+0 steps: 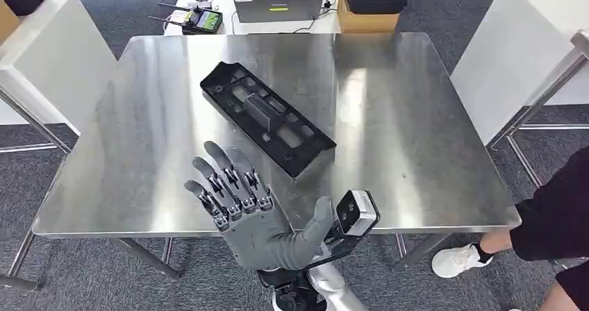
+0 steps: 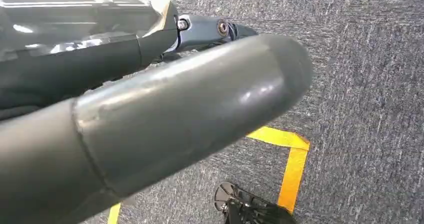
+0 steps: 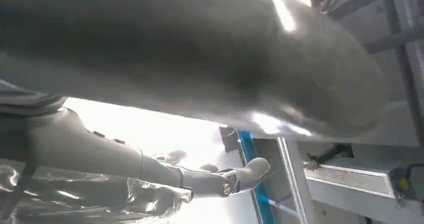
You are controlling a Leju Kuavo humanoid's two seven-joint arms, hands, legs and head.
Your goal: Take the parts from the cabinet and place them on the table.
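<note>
With your right hand (image 1: 253, 214) empty and fingers spread just near the black part (image 1: 267, 116) lying on the surface (image 1: 430, 151), withdraw without nudging it.

counter (image 1: 417, 151): brushed stainless steel, smooth, with a soft sheen and blurred reflections
black part (image 1: 267, 116): matt moulded plastic, ribbed with recessed pockets
right hand (image 1: 253, 210): grey matt plastic palm and thumb, darker jointed fingers (image 1: 215, 160) with metal-looking links
left hand (image 2: 165, 109): smooth grey thumb with a dull gloss
floor (image 2: 370, 84): grey carpet, rough weave, with glossy yellow tape (image 2: 292, 171)
</note>
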